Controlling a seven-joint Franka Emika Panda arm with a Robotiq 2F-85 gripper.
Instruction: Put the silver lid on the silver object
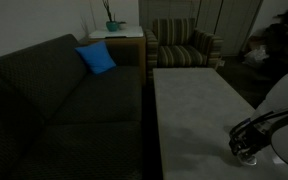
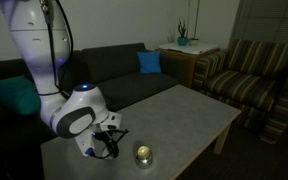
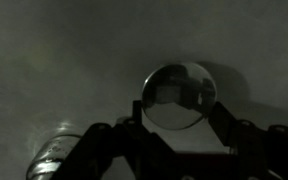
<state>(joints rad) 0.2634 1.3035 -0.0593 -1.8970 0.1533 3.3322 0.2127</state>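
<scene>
My gripper [image 3: 180, 110] is clamped on the silver lid [image 3: 179, 93], gripping it by its edges. The wrist view shows that disc, lying flat and face-on to the camera. The silver object [image 2: 142, 154] stands on the pale table [image 2: 194, 108] just beside me, plain in an exterior view. The wrist view catches only its shiny side, low at the left

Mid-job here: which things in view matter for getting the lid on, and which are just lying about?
Job: lid, held in the end effector; tin; table.
Lying about: sofa; blue cushion; striped armchair; potted plant.
</scene>
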